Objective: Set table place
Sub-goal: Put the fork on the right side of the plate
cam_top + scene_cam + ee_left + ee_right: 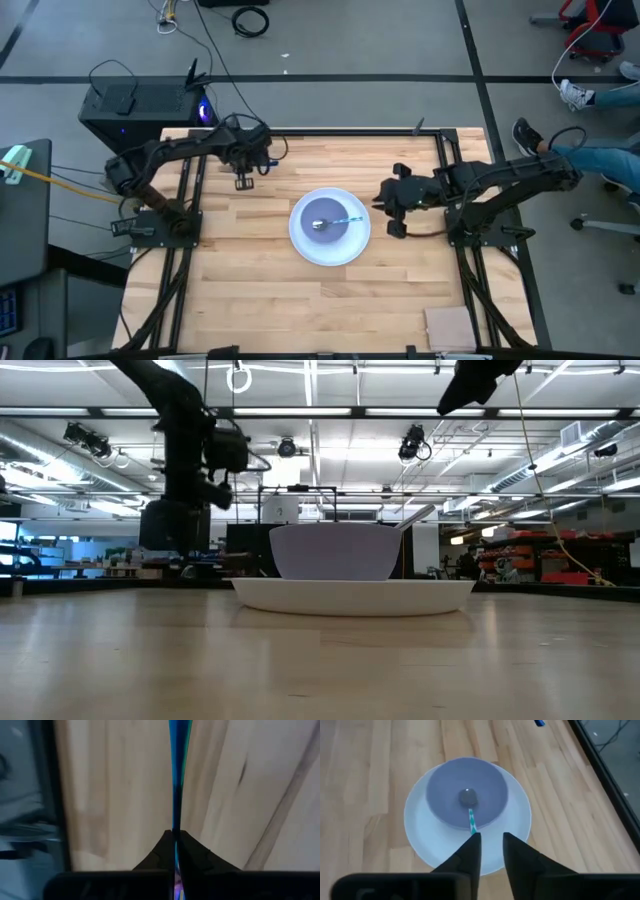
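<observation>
A white plate [306, 247] lies at the middle of the wooden table [250, 290]. A lavender bowl [322, 208] stands on it, with a spoon [345, 219] inside, its light-blue handle toward the table's right. The plate [420, 832], bowl [445, 785] and spoon [470, 820] also show in the right wrist view. My left gripper [243, 180] is near the table's far left, shut on a thin teal-blue fork [175, 780] seen edge-on. My right gripper [383, 207] is open and empty just right of the plate [350, 594]. My left gripper pinches the fork between its two fingers [162, 852], which lie on its two flat faces. The teal-blue length [175, 810] runs straight out past the fingertips, and a purple part [176, 887] shows back between the fingers. I cannot tell whether the fork touches the table.
Black rails [190, 200] run along the table's left and right sides. A black box [140, 105] stands beyond the far left corner. A tan pad [450, 325] lies at the near right corner. A person's legs [600, 160] show off the table's right.
</observation>
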Controlling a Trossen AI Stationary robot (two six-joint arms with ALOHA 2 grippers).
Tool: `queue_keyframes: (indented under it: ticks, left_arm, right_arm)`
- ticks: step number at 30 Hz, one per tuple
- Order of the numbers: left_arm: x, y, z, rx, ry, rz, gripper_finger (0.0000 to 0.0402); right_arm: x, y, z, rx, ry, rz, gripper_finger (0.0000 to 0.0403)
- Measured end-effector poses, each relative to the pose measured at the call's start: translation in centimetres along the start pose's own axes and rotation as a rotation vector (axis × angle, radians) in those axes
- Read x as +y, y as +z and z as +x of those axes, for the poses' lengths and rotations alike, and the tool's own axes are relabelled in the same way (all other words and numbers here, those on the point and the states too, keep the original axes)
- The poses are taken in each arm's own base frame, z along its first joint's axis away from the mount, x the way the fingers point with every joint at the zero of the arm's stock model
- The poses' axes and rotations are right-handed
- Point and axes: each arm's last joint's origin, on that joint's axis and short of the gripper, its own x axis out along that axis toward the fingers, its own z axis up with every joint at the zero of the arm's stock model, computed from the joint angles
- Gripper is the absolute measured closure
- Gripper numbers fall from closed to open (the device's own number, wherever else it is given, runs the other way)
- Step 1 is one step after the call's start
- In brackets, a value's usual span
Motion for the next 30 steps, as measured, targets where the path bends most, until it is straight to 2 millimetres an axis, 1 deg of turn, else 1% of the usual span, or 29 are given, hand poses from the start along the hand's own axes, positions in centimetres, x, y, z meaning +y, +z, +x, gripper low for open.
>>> queue_keyframes:
  ticks: [4, 8, 13, 17, 20, 27, 30]
  left_arm:
    - [-1.8, 0.6, -2.5, -0.057, 0.107, 0.054, 0.0391]
    - [-4.2, 1.1, -4.6, -0.100, 0.220, 0.136, 0.0391]
    - [-7.6, 1.9, -6.2, -0.127, 0.382, 0.238, 0.0391]
    - [-10.2, 2.7, -7.4, -0.222, 0.472, 0.289, 0.0391]
    - [-12.2, 3.2, -8.5, -0.301, 0.543, 0.320, 0.0391]
    - [-16.7, 4.2, -11.2, -0.552, 0.609, 0.413, 0.0391]
    - [-18.2, 4.6, -12.2, -0.647, 0.633, 0.450, 0.0391]
  right_arm:
    - [-0.5, 0.4, 0.5, -0.011, -0.015, 0.062, 0.0282]
    - [-0.7, 0.6, 1.2, 0.000, 0.010, 0.072, 0.0251]
    - [0.0, 1.4, 2.9, -0.004, 0.118, 0.051, 0.0226]
    - [0.6, 1.9, 4.3, -0.011, 0.180, 0.028, 0.0218]
    - [0.7, 1.9, 5.0, 0.000, 0.185, 0.032, 0.0217]
    - [0.8, 2.4, 6.6, -0.013, 0.218, 0.018, 0.0213]
    - [0.8, 2.6, 7.3, -0.015, 0.229, 0.025, 0.0212]
